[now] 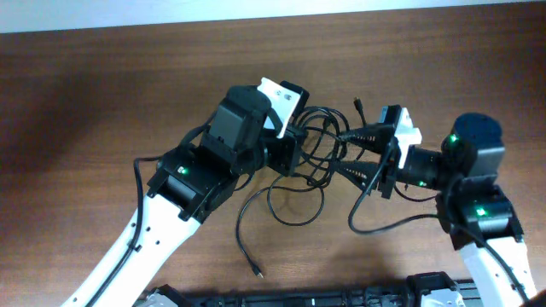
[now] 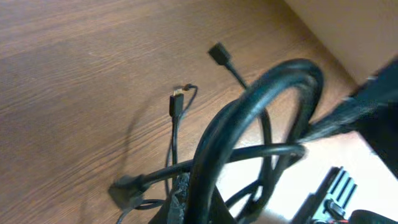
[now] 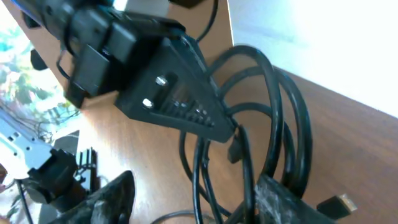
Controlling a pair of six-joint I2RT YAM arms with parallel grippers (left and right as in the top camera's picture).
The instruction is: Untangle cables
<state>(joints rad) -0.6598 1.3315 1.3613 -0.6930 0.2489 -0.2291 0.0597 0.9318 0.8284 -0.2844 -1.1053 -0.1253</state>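
Cables: a bunch of thin black cables (image 1: pixel 317 141) looped over each other, around the middle of the surface (image 1: pixel 102 94) and well away from its corners.
Place between the arms: the bunch sits right between the two grippers.
Left gripper: the left gripper (image 1: pixel 288 147) comes in from the near left corner. It is pressed together on the cables at the left side of the bunch.
Left wrist view: a big loop (image 2: pixel 249 118) stands up close to the camera, off the surface, and throws a shadow on the wood.
Right gripper: the right gripper (image 1: pixel 354 155) comes in from the near right corner. It is spread wide, with one finger on each side of the right part of the bunch.
Right wrist view: the two fingers (image 3: pixel 109 199) are far apart at the bottom, and cable loops (image 3: pixel 280 118) run between them. The tip of the left gripper (image 3: pixel 230 127) touches the loops from the other side.
Long tail: one cable trails away from the bunch toward the near edge and ends in a small plug (image 1: pixel 256 271) lying flat.
Short tail: another plug (image 1: pixel 359 104) pokes out toward the far edge.
Other plugs: the left wrist view shows a gold-tipped plug (image 2: pixel 176 102) and a black plug (image 2: pixel 217 53) near each other.
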